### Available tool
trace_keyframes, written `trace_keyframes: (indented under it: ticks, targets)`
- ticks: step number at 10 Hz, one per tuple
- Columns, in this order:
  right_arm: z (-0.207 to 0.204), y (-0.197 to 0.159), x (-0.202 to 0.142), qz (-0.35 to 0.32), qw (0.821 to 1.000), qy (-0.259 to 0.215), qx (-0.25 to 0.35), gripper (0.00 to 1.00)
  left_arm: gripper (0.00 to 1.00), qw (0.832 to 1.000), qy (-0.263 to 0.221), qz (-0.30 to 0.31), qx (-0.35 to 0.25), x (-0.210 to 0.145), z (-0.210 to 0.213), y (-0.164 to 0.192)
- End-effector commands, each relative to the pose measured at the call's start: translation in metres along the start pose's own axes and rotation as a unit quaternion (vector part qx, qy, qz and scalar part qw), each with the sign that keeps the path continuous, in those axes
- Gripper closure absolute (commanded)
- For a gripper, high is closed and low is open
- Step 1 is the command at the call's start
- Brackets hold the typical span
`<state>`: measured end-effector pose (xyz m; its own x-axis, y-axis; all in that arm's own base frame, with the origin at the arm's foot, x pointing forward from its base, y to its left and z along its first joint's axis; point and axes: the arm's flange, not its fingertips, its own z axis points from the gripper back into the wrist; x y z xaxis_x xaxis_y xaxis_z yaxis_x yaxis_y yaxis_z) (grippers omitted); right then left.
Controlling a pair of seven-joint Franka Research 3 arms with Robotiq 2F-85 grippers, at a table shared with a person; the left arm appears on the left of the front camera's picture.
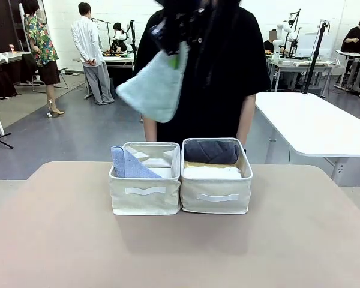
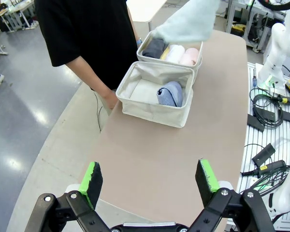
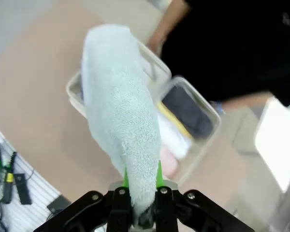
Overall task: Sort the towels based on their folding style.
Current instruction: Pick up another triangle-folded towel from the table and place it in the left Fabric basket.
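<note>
My right gripper (image 1: 174,41) is high above the bins, shut on the narrow end of the pale mint towel (image 1: 156,84), a folded cone that hangs down in front of the person's black shirt. From the right wrist, the mint towel (image 3: 121,106) runs out from between the closed fingers (image 3: 142,181) over the bins. The left bin (image 1: 145,198) holds the periwinkle blue cone (image 1: 129,165). The right bin (image 1: 216,201) holds the dark grey roll (image 1: 211,151), the yellow roll (image 1: 195,164) and the white roll (image 1: 213,173); a pale pink roll (image 2: 189,56) lies beside them. My left gripper (image 2: 150,179) is open over the bare near table.
A person in a black shirt (image 1: 228,72) stands right behind the bins, arms down, one hand (image 2: 108,99) close to the left bin's far wall. The tan tabletop (image 1: 180,252) lies bare in front of the bins. Cables and tools (image 2: 268,106) lie off the table's side.
</note>
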<state>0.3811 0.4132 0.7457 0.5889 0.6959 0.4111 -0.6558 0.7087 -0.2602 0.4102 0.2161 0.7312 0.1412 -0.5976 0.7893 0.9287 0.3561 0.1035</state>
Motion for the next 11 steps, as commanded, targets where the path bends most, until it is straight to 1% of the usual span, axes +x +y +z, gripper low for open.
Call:
trace_keyframes:
  ticks: [1, 3, 4, 9, 10, 11]
  targets:
    - [-0.025, -0.022, 0.027, 0.025, 0.997, 0.033, 0.062, 0.83, 0.0, 1.0, -0.003, 0.0, 0.001, 0.0, 0.0, -0.002]
    - [-0.046, -0.017, 0.032, 0.033, 0.996, 0.051, 0.061, 0.83, 0.0, 1.0, -0.003, 0.0, 0.001, 0.0, 0.0, -0.002]
    - [-0.055, -0.013, 0.026, 0.024, 0.998, 0.02, 0.049, 0.83, 0.0, 1.0, -0.003, 0.0, 0.001, 0.0, 0.0, -0.002]
    - [-0.055, -0.013, 0.026, 0.024, 0.998, 0.02, 0.049, 0.83, 0.0, 1.0, -0.003, 0.0, 0.001, 0.0, 0.0, -0.002]
    - [-0.055, -0.014, 0.027, 0.027, 0.998, 0.028, 0.052, 0.83, 0.0, 1.0, -0.003, 0.0, 0.001, 0.0, 0.0, -0.002]
    - [-0.065, -0.013, 0.038, 0.121, 0.99, 0.039, 0.06, 0.83, 0.0, 1.0, -0.003, 0.0, 0.001, 0.0, 0.0, -0.002]
